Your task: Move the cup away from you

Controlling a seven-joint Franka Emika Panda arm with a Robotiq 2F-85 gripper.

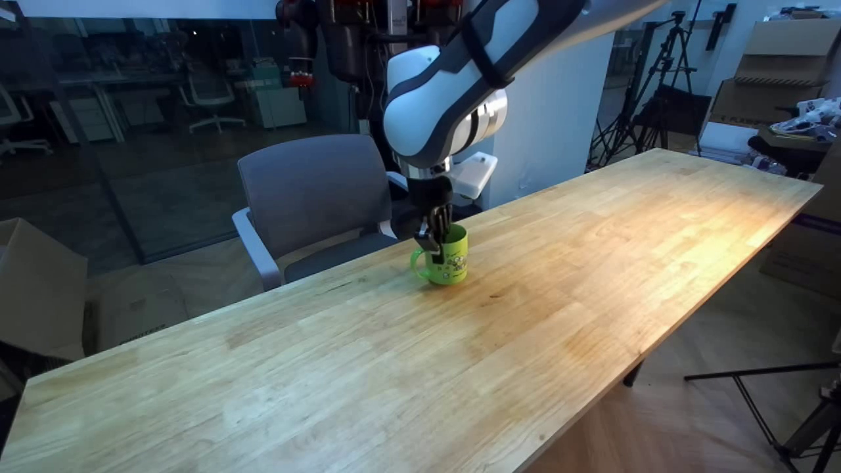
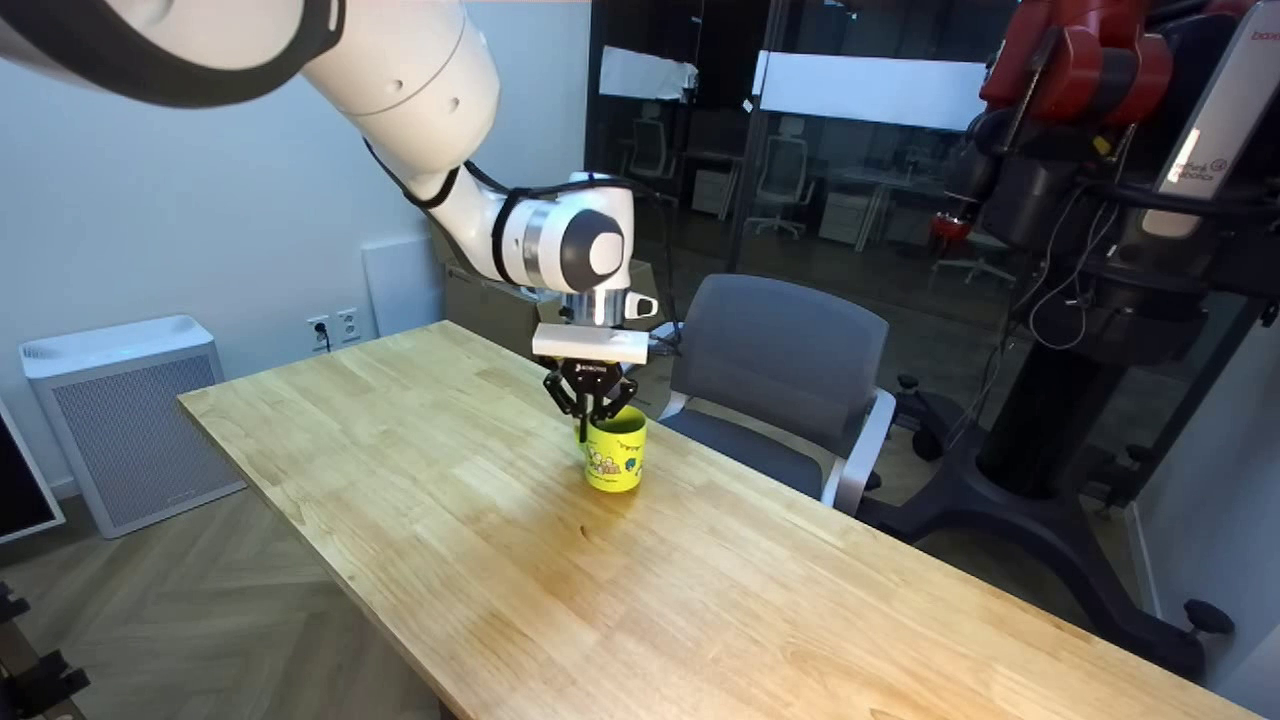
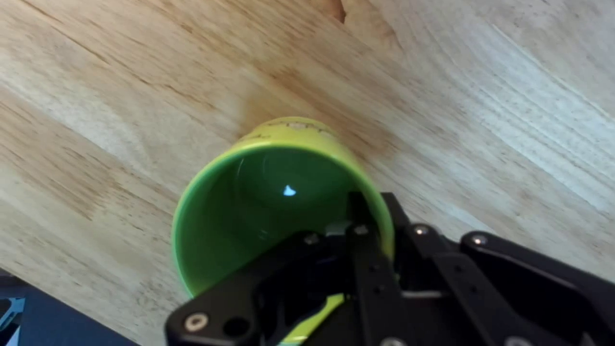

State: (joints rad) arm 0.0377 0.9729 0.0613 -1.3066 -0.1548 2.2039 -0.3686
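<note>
On the cup point(image 2: 615, 457), the claw point(image 3: 378, 206) pinches the rim point(image 3: 288, 145).

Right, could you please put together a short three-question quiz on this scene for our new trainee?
1. Multiple choice: how does the tool meet the green mug? A: wholly inside it; B: wholly outside it; C: straddling its rim.
2. True or false: the mug is lying on its side.
3. Open: what piece of seating stands beside the table in both exterior views?

Key: 1 C; 2 false, its opening faces up; 3 a gray chair.
</note>
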